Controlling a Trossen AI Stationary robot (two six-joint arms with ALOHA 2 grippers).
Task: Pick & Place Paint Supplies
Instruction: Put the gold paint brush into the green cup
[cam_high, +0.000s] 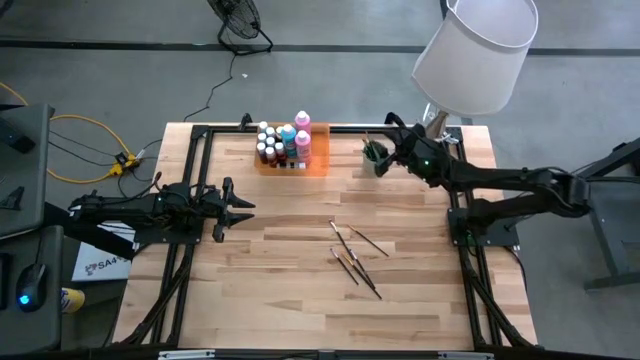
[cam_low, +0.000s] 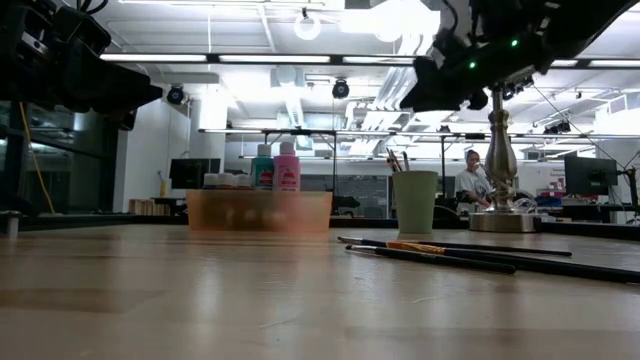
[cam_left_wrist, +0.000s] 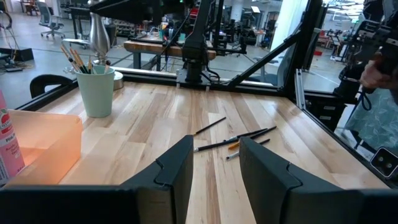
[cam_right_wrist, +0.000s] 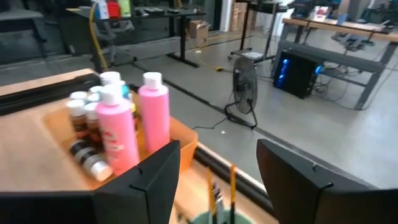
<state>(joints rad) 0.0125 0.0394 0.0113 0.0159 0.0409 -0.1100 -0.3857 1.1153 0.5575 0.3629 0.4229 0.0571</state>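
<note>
Several white-capped paint bottles (cam_high: 285, 142), pink, blue and brown, stand in the translucent orange tray (cam_high: 318, 160) near the table's far edge; they show close up as bottles (cam_right_wrist: 124, 130) in the right wrist view. Several dark paintbrushes (cam_high: 355, 255) lie flat on the table right of centre, also seen as brushes (cam_left_wrist: 230, 140) and brushes (cam_low: 450, 252). More brushes (cam_right_wrist: 231, 186) stand in the pale green cup (cam_high: 375, 157). My right gripper (cam_high: 388, 150) hovers open just above that cup, its fingers either side of the brush ends (cam_right_wrist: 219, 146). My left gripper (cam_high: 240, 205) waits open at the table's left (cam_left_wrist: 216, 142).
A lamp with a white shade (cam_high: 470, 50) stands at the far right corner, its base (cam_low: 500, 215) just beyond the cup (cam_low: 414, 202). A black frame borders the table's edges (cam_high: 200, 180). A person sits in the room beyond (cam_low: 470, 180). Bare wood lies around the loose brushes.
</note>
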